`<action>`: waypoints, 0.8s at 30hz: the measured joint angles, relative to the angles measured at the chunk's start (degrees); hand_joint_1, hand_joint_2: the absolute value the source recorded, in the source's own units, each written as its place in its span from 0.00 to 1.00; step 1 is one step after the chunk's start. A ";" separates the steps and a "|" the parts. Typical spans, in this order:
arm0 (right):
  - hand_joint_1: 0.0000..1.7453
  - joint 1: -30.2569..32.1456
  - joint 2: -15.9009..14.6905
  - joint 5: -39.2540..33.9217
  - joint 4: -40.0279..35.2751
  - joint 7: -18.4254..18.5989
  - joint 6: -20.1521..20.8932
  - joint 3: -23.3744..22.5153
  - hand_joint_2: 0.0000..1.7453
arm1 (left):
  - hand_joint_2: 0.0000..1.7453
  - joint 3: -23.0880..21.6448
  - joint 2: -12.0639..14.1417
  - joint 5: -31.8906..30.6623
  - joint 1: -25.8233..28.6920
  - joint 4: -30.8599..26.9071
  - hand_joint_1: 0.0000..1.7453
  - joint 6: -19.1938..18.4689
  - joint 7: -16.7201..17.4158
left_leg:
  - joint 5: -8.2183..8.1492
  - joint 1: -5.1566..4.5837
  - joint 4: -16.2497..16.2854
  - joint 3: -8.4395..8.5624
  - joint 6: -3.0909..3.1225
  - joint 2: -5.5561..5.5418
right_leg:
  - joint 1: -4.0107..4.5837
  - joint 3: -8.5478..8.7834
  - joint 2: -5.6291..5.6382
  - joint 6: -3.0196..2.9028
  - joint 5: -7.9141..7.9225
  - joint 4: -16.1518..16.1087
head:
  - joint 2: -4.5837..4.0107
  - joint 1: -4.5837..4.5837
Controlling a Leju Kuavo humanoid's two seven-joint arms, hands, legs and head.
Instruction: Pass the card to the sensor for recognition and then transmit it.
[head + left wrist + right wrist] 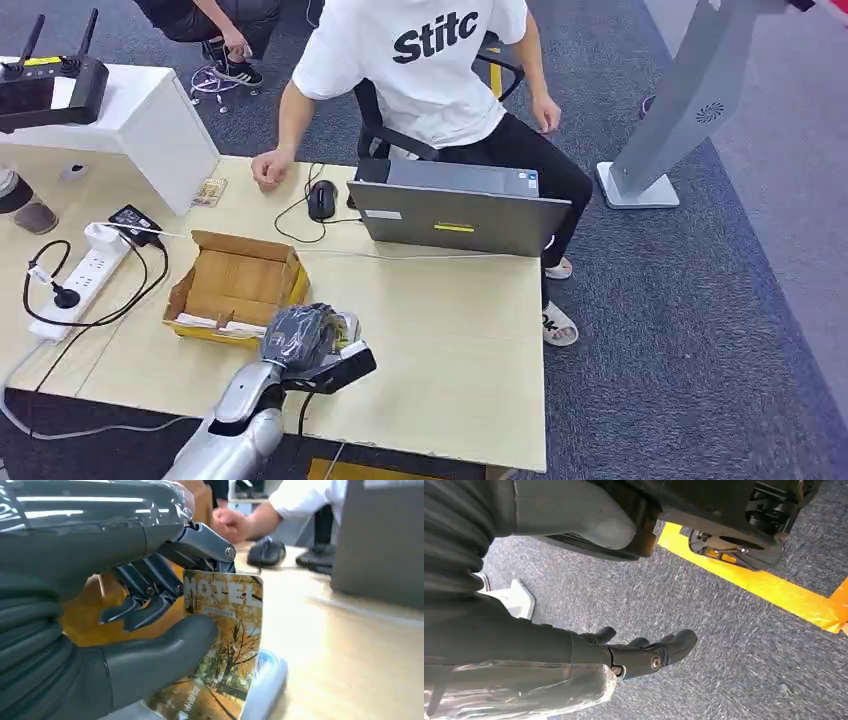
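**Left hand pinching the motel card beside the cardboard box**

The robot's left hand (125, 610) is gripping the card (220, 645): its thick grey thumb is pressing on the printed face, and the darker fingers (145, 600) are curling in behind the top edge. The card, printed with autumn trees and the word "MOTEL", is standing nearly upright, its lower edge close over a pale blue-and-white object (265, 685) lying on the bench (450, 330). I cannot tell whether the two are touching.

From the head view, the left hand (305, 340) is hovering just beside the near corner of the open cardboard box (235, 285). Beyond the box, a grey laptop (455, 210) is sitting with its lid up, and a black mouse (321, 198) is lying near it. To the box's other side, a white power strip (75, 280) is trailing black cables. A person in a white T-shirt (420, 60) is sitting behind the laptop, resting a fist on the bench.

The right hand (644, 652) is hanging over grey carpet (724, 655), its dark fingers loosely bent and holding nothing, near a yellow floor stripe (774, 590).
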 joint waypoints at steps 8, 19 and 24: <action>0.00 0.26 -0.02 -0.33 0.07 -0.68 -0.90 -0.13 1.00 | 1.00 2.18 4.12 0.39 -4.58 -8.33 1.00 -1.90 0.15 | 0.05 0.01 0.00 -0.02 -0.02 -0.01 | 0.01 -0.01 -0.01 -0.01 0.01 0.03 | 0.00 0.02; 0.00 0.26 -0.11 -0.31 0.05 -1.31 -0.90 -0.52 1.00 | 1.00 3.61 8.11 -1.46 -13.16 -15.02 1.00 -3.67 0.85 | 0.05 0.01 0.00 -0.03 -0.02 0.00 | 0.00 -0.02 0.01 0.00 0.02 0.03 | 0.00 0.00; 0.00 0.39 -0.37 -0.46 0.05 -1.31 -1.03 -1.07 1.00 | 1.00 3.72 9.99 -2.01 -14.68 -17.22 1.00 -3.85 1.37 | 0.05 0.01 0.00 -0.04 -0.03 0.00 | 0.00 -0.03 0.02 -0.01 0.02 0.03 | 0.00 0.02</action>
